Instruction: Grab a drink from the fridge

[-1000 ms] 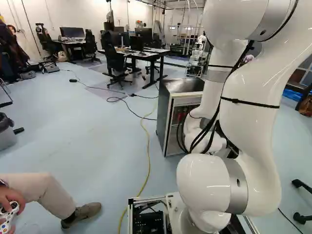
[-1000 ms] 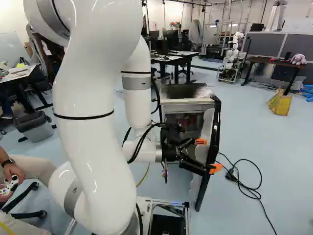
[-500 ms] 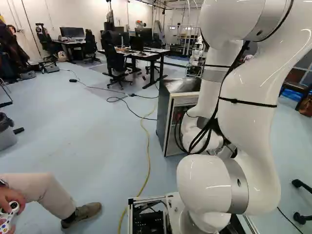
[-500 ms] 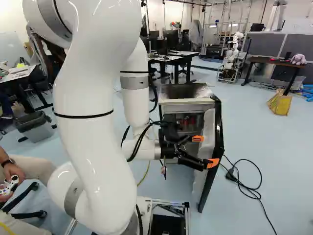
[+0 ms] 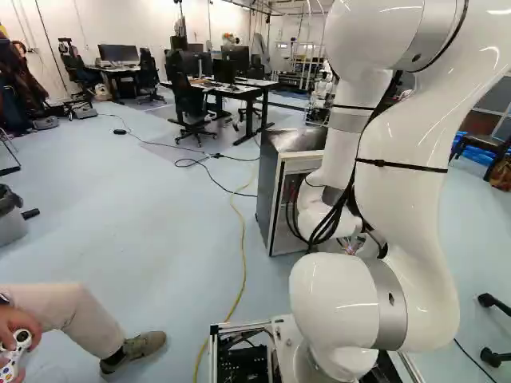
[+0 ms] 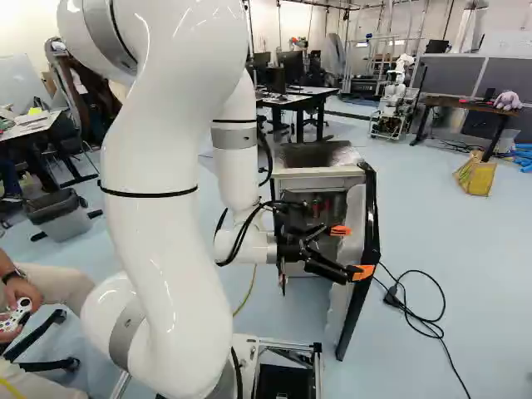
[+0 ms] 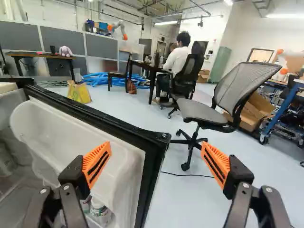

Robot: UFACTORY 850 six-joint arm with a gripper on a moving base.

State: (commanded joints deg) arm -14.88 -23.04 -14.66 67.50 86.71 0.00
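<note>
Pictured at the open fridge (image 5: 270, 191), with the black gripper (image 6: 351, 251) reaching to the free edge of the fridge door (image 7: 155, 142) and with jaws spread wide apart, one to either side of that edge. Seen in the wrist view, low in a pocket on the door's inner side: partly hidden drink containers (image 7: 100, 213). Seen inside the cabinet from the right base view: red items (image 6: 317, 205), too small to identify.
</note>
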